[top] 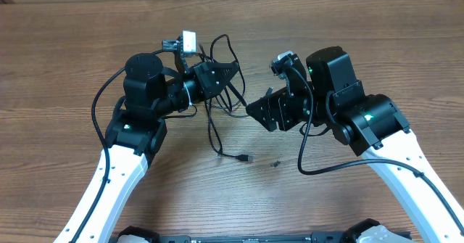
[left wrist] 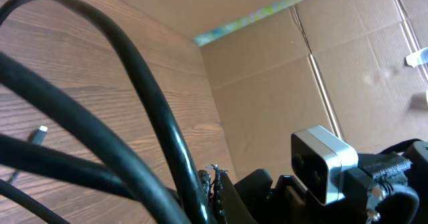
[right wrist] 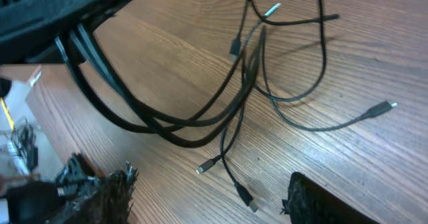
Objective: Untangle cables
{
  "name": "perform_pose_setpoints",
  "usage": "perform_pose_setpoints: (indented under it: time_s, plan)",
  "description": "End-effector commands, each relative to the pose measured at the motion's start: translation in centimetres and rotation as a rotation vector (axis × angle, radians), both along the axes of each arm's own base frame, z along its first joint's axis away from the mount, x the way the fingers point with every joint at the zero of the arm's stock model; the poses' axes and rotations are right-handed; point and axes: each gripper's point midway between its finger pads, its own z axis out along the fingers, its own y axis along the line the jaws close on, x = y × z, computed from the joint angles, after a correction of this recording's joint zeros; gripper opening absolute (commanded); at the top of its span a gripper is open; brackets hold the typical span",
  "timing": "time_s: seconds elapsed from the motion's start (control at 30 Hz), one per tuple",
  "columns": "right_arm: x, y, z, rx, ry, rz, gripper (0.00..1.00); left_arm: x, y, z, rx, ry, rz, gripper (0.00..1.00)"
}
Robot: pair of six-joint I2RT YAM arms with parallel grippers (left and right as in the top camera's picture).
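**Overhead:** the cables [top: 214, 123] hang from the left gripper [top: 230, 73], which appears clamped on them. Their long axis runs down-frame from it, and 1 plug [top: 246, 158] points right. The right gripper [top: 254, 109] sits just right of the left gripper.

**Left wrist:** strands cross the lens; the jaws are hidden.

**Right wrist:** the fingers [right wrist: 110, 190] are spread wide and empty.

**Risk:** pulling against crossed loops may tighten the tangle.

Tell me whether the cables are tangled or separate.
Tangled. In the right wrist view, several cables bunch together and cross over one another in loops.
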Motion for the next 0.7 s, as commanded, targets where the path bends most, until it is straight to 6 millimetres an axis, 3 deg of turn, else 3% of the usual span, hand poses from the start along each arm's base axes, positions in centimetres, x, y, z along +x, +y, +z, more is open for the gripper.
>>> perform_pose_setpoints:
  time_s: [0.0, 0.27, 0.67]
  plan:
    - [-0.5, 0.4, 1.5, 0.015, -0.075, 0.072, 0.69, -0.5, -0.2, 0.9, -0.036, 0.015, -0.028, 0.04]
    - [-0.5, 1.3, 2.4, 0.067, -0.098, 0.112, 0.61, -0.5, -0.2, 0.9, -0.091, 0.110, -0.011, 0.04]
    - [-0.1, 1.8, 1.7, 0.069, -0.078, 0.121, 0.27, -0.3, -0.1, 0.8, -0.140, 0.196, 0.025, 0.04]
